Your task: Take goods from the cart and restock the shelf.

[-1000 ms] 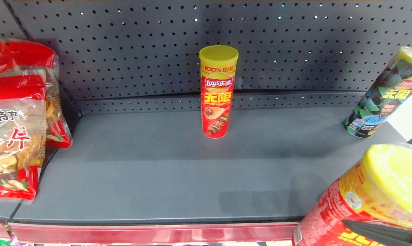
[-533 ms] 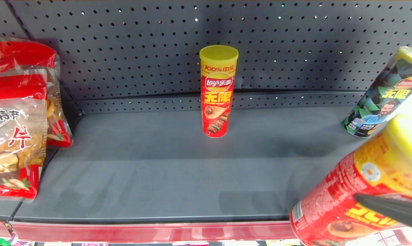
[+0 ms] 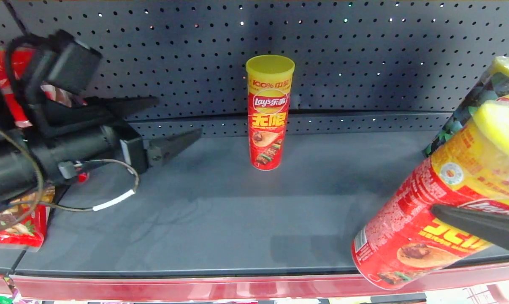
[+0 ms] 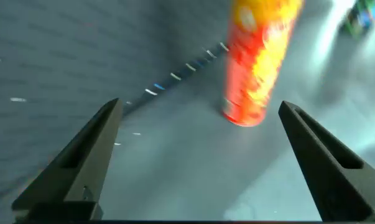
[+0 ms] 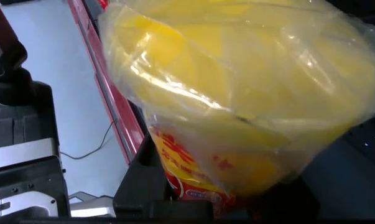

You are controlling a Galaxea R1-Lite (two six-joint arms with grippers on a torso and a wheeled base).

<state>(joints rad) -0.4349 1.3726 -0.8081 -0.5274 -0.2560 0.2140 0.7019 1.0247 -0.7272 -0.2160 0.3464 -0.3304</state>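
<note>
My right gripper (image 3: pixel 450 211) has its fingers clamped on a red chip canister (image 3: pixel 406 230), which is tilted over the front right edge of the shelf (image 3: pixel 220 219). My left gripper (image 3: pixel 178 116) hovers above the shelf's left side, fingers spread wide, pointing toward the upright red chip can (image 3: pixel 268 114) at the back.

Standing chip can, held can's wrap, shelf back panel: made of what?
Standing chip can: likely printed cardboard tube, glossy; yellow lid looks like smooth plastic. Held can: clear plastic film over top, wrinkled and shiny. Back panel: painted metal probably, matte grey, perforated.
</note>
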